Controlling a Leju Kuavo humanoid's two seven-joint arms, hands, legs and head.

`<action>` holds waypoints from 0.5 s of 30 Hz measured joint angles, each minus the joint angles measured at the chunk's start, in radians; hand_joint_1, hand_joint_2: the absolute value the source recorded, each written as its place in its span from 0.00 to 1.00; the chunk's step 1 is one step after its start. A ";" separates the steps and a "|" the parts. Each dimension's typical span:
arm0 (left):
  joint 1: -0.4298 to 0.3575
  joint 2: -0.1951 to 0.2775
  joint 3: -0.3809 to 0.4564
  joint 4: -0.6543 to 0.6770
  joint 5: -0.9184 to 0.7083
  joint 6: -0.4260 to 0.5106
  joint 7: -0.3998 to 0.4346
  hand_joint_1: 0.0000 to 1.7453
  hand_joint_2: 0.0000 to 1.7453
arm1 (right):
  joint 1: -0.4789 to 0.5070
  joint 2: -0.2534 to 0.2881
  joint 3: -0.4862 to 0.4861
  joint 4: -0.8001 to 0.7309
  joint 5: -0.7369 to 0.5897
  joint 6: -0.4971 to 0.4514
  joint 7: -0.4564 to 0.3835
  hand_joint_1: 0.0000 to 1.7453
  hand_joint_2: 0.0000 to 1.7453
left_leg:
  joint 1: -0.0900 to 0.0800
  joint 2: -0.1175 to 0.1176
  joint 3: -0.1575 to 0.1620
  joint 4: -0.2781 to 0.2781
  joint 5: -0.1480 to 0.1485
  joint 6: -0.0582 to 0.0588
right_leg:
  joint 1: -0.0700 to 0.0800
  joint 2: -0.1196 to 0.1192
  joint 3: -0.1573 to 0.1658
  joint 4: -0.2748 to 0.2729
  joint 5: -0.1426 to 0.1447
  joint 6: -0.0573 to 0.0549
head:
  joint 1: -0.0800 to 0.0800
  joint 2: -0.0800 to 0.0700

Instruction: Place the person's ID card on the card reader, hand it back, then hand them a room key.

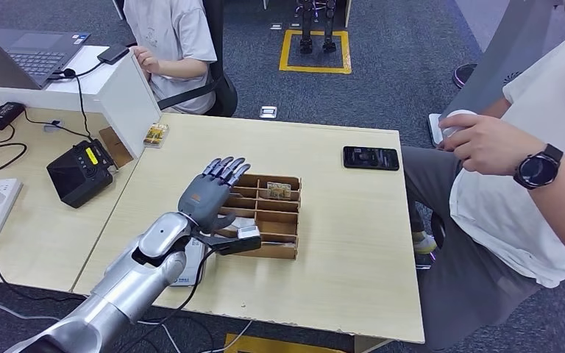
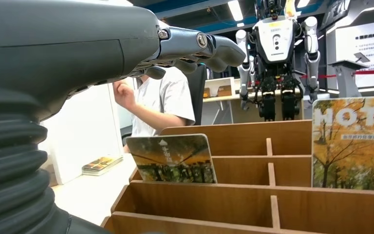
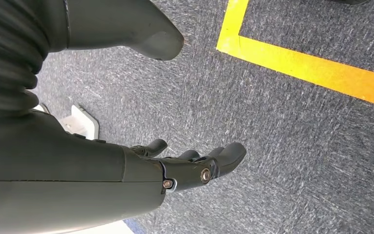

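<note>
The left hand (image 1: 210,193) hovers empty, fingers spread, over the left side of the wooden divider box (image 1: 282,234) on the bench (image 1: 353,243); a room key card (image 1: 279,190) stands upright in a far compartment, just ahead and right of the fingertips; the right hand (image 3: 175,170) hangs empty toward the floor, fingers loosely apart

Matt wooden rack (image 1: 279,220); glossy phone (image 1: 370,157)

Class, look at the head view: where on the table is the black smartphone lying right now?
The black smartphone lies flat near the table's far right edge, beyond and right of the wooden card organizer, just in front of the person wearing a watch.
</note>
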 joint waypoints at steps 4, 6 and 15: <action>0.000 0.000 0.000 0.005 0.000 0.000 0.000 0.00 1.00 | 0.000 0.000 0.000 0.000 0.005 0.000 0.000 0.00 1.00 | 0.000 0.000 0.000 0.000 0.000 0.000 | 0.000 0.000 0.000 0.000 0.000 0.000 | 0.000 0.000; 0.000 0.000 0.000 0.007 0.000 0.000 0.000 0.00 1.00 | 0.000 0.000 0.000 0.000 0.005 0.000 0.000 0.00 1.00 | 0.000 0.000 0.000 0.000 0.000 0.000 | 0.000 0.000 0.000 0.000 0.000 0.000 | 0.000 0.000; 0.000 0.000 0.000 0.009 0.000 -0.001 0.000 0.00 1.00 | 0.000 0.000 0.000 0.000 0.004 -0.001 -0.001 0.00 1.00 | 0.000 0.000 0.000 0.000 0.000 0.000 | 0.000 0.000 0.000 0.000 0.000 0.000 | 0.000 0.000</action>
